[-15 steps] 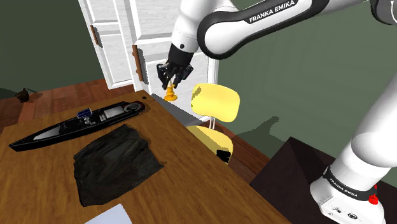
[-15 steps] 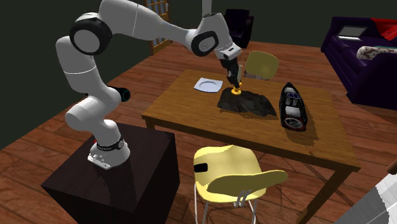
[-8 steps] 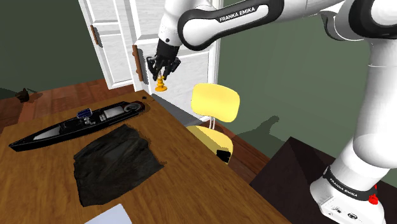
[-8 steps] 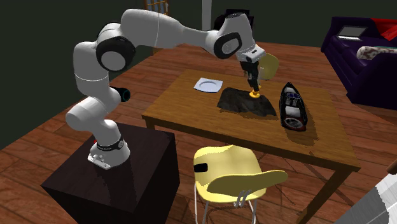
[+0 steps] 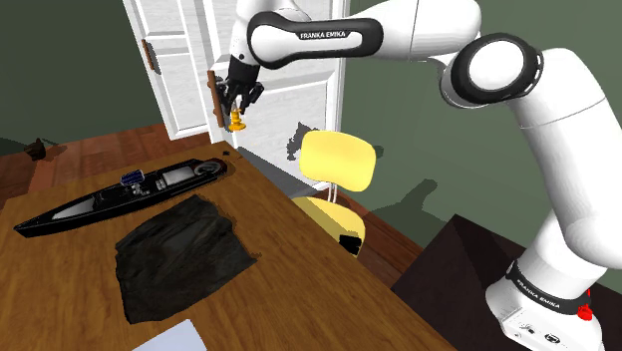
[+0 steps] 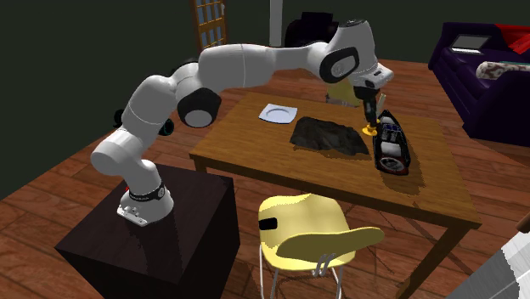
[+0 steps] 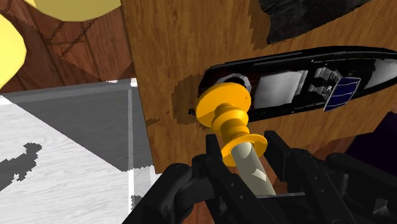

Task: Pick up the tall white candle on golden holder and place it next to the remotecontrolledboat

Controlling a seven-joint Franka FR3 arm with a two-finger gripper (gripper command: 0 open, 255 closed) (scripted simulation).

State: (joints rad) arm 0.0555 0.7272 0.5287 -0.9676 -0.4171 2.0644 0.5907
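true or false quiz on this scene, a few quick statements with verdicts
1. The pincer is shut on the candle. True.
2. The candle's golden holder stands on the table. False: it hangs in the air, near one end of the boat.
3. The boat lies on top of the dark cloth. False: it lies beside the cloth, on bare wood.
4. A white plate lies on the table. True.
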